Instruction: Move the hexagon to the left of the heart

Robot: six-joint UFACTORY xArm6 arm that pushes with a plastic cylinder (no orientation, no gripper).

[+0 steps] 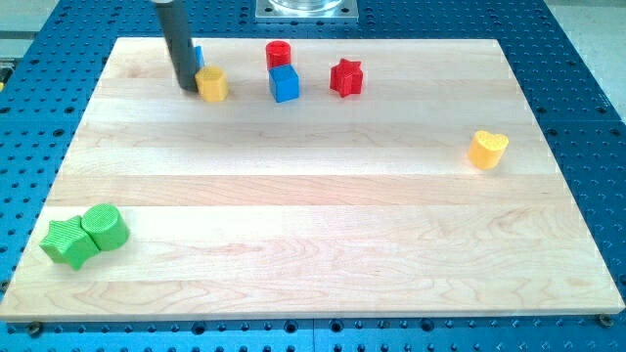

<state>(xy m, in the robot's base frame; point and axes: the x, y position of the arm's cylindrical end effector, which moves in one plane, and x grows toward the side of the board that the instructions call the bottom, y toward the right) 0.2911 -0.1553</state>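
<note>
A yellow hexagon block (212, 84) lies near the view's top left of the wooden board (313, 235). My tip (187, 87) stands just left of it, touching or nearly touching its left side. A yellow heart block (487, 150) lies far off at the view's right. A blue block (197, 57) is mostly hidden behind the rod, its shape unclear.
A red cylinder (279, 54), a blue cube (284, 84) and a red star (345, 77) sit along the view's top, right of the hexagon. A green star (67, 242) and a green cylinder (105, 226) touch each other at the bottom left.
</note>
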